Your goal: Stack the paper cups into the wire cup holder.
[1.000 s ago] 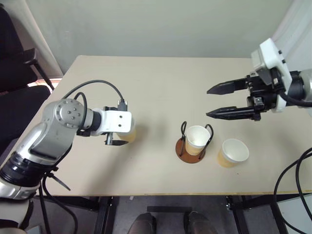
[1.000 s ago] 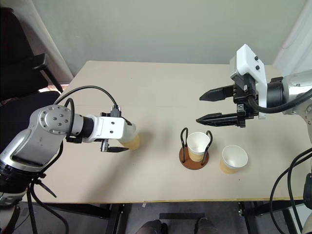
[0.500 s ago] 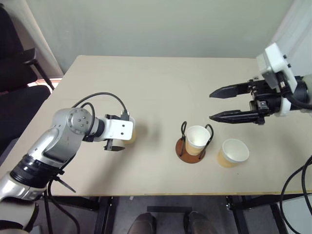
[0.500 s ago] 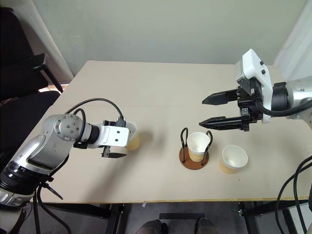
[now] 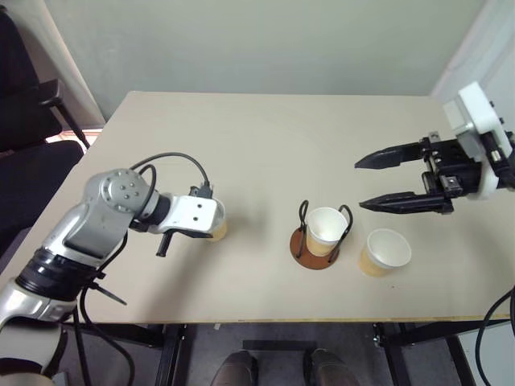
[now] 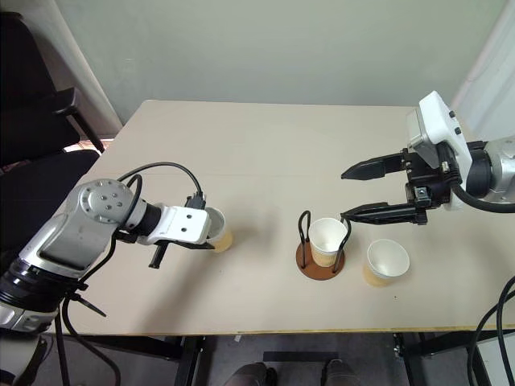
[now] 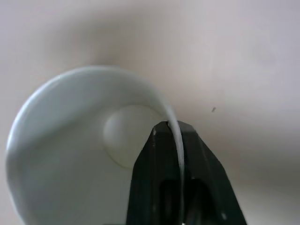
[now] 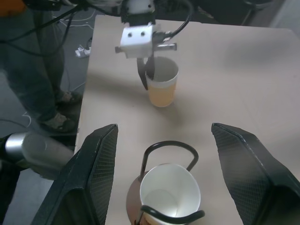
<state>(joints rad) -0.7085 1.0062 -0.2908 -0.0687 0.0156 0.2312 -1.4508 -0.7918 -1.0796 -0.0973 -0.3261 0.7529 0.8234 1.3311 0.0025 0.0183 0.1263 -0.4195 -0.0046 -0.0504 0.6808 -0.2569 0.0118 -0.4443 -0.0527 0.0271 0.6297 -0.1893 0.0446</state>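
Left hand point(image 7: 174, 140) pinches tapered paper cup's point(image 7: 70, 140) thin white rim.

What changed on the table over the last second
The left gripper closed on the rim of the paper cup at the left, one finger inside. The right gripper drew back to the right, open. The cup in the wire cup holder and the loose cup stayed put.

On the table point(image 5: 265, 137), one cup point(image 5: 217, 227) stands left, another point(image 5: 325, 231) inside the holder point(image 5: 310, 249) (third point(image 5: 383, 252) just right).
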